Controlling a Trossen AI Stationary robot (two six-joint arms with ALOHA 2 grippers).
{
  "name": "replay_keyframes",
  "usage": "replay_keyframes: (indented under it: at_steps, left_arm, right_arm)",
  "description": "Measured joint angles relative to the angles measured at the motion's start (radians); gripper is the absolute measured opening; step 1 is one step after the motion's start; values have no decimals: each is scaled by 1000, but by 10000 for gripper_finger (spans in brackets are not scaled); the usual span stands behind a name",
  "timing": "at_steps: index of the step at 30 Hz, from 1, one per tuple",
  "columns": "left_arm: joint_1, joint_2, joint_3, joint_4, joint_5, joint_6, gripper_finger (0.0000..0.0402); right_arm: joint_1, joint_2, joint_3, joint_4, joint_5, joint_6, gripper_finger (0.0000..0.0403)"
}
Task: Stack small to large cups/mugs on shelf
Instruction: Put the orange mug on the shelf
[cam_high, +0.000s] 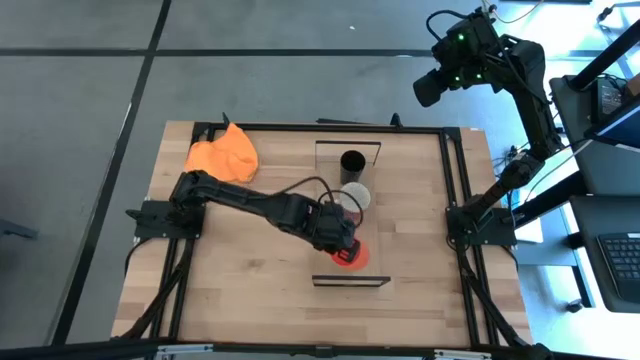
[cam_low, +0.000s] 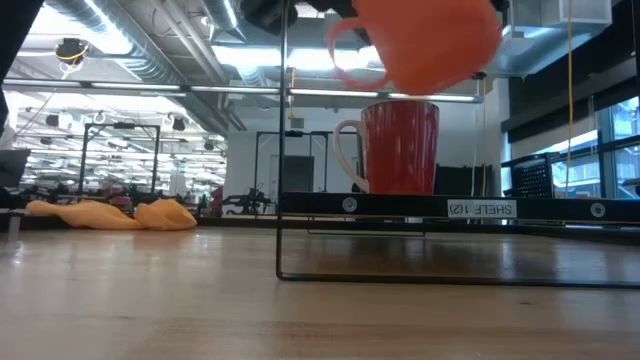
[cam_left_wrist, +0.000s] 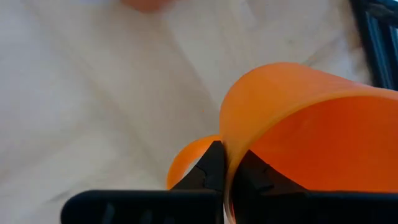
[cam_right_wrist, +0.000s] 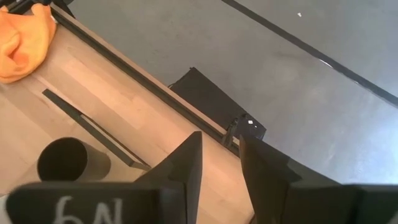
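Note:
The small orange mug (cam_low: 420, 40) hangs tilted in my left gripper (cam_high: 343, 243), which is shut on it above the near part of the shelf (cam_low: 450, 207). The red mug (cam_low: 400, 148), white inside (cam_high: 352, 197), stands upright on the shelf board behind it. The black mug (cam_high: 352, 163) stands on the shelf's far part. The shelf (cam_high: 372, 230) runs from far to near down the table's middle. My right gripper (cam_right_wrist: 221, 155) is open, raised high beyond the table's far right corner. My left gripper pinches the orange mug's wall at the rim (cam_left_wrist: 227, 134), beside the handle (cam_left_wrist: 186, 158). One finger (cam_left_wrist: 210, 167) is outside and one finger (cam_left_wrist: 256, 175) is inside. The mug is lifted clear above the shelf and tilted.
An orange cloth (cam_high: 222, 152) lies at the table's far left corner. Black frames (cam_high: 348, 282) stand at the shelf's short ends. Bare tabletop (cam_high: 240, 280) lies left and right of the shelf.

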Motion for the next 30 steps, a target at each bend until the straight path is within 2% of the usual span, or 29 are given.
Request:
replay_keyframes:
  at_steps: [9,18,30]
  left_arm:
    - [-36,57,-2,56,-4,-106,2]
    - [6,104,-3,82,20,-82,2]
    - [38,102,-2,45,27,-28,3]
  right_arm:
    - [0,1,0,0,0,-4,110]
    - [7,2,0,0,-27,-20,110]
    - [6,2,0,0,-27,-21,110]
